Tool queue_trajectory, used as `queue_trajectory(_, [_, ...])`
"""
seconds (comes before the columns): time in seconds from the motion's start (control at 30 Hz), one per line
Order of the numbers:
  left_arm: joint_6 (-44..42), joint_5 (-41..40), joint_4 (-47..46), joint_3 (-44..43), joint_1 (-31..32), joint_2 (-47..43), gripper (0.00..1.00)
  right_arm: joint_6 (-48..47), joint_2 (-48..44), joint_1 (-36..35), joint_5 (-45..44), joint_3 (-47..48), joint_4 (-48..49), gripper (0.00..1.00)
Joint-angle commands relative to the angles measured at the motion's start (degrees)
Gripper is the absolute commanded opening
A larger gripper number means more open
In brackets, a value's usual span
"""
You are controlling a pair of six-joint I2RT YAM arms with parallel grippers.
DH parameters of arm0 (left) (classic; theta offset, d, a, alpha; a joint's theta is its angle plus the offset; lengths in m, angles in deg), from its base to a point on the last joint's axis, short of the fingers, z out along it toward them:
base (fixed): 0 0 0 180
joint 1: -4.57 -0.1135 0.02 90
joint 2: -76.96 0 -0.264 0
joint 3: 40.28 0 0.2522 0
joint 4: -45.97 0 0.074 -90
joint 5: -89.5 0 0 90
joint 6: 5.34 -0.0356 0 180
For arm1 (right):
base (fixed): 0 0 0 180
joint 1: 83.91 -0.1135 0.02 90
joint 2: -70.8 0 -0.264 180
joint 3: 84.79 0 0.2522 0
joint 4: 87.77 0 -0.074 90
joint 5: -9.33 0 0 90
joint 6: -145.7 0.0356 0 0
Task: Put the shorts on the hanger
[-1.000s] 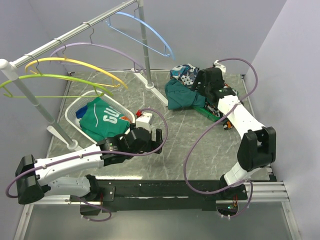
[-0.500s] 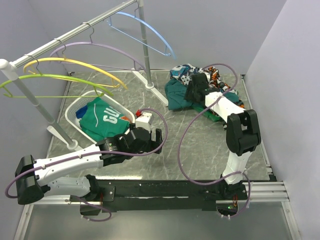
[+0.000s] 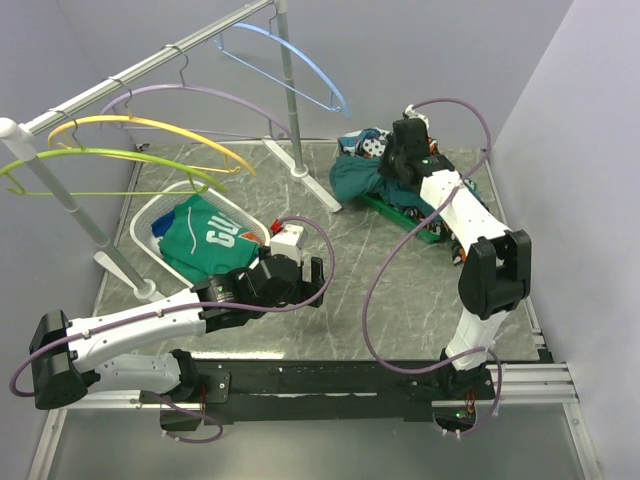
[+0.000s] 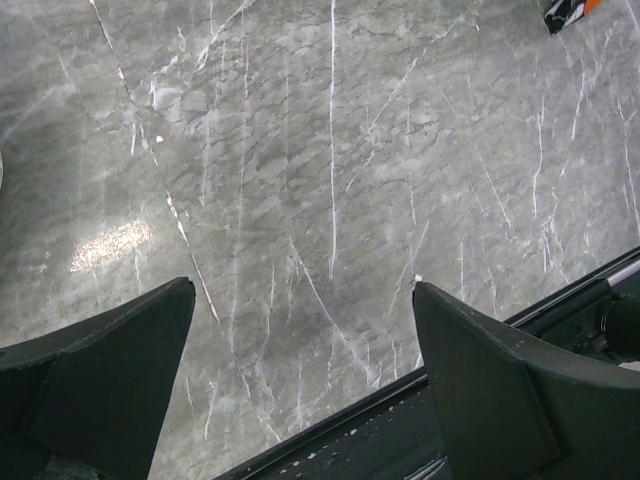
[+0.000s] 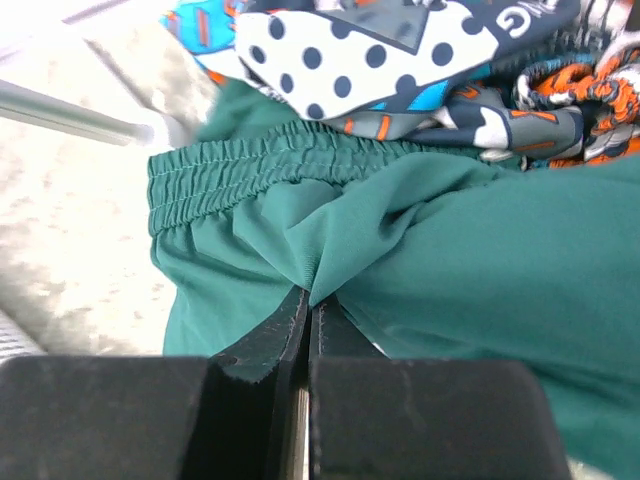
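Observation:
The dark teal shorts (image 3: 352, 180) lie bunched at the back right of the table, their elastic waistband (image 5: 250, 165) toward the left in the right wrist view. My right gripper (image 3: 393, 172) stands over them, and its jaws (image 5: 312, 297) are shut on a pinched fold of the shorts (image 5: 470, 260) just below the waistband. The light-blue hanger (image 3: 300, 58) hangs from the rail at the far end, up and left of the shorts. My left gripper (image 3: 300, 283) hovers low over the table's front middle, and in its wrist view it (image 4: 302, 290) is open with only bare marble between its fingers.
Patterned orange-blue and polka-dot clothes (image 3: 366, 142) lie behind the shorts on a green board (image 3: 405, 218). A white basket (image 3: 148, 226) at the left holds a green lettered garment (image 3: 205, 238). Purple (image 3: 200, 94), yellow (image 3: 150, 127) and green (image 3: 100, 157) hangers hang on the rail (image 3: 150, 62); its post (image 3: 290, 95) stands near the shorts.
My right gripper has gone from open to shut, pinching the shorts' fabric, and its arm has shifted toward the back. The shorts have bunched up under it. The left arm has stayed still.

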Motion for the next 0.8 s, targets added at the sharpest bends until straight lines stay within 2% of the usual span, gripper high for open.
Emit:
queue_trajectory(0.0, [-0.2, -1.16, -1.19, -0.59, -0.11, -1.23, 0.96, -0.45, -4.81, 0.36, 2.13, 5.69, 0.49, 0.0])
queue_trajectory(0.17, [-0.11, -1.33, -1.01, -0.24, -0.11, -1.93, 0.96, 0.52, -5.86, 1.59, 3.62, 3.59, 1.71, 0.0])
queue_trajectory(0.53, [-0.2, -1.07, -1.45, -0.06, -0.28, -2.38, 0.96, 0.96, -11.39, 1.51, 10.13, 9.21, -1.09, 0.0])
queue_trajectory(0.77, [-0.2, -0.89, -1.54, 0.03, -0.28, -2.46, 0.96, 1.39, -12.45, 1.68, 7.58, 13.08, -3.2, 0.0])
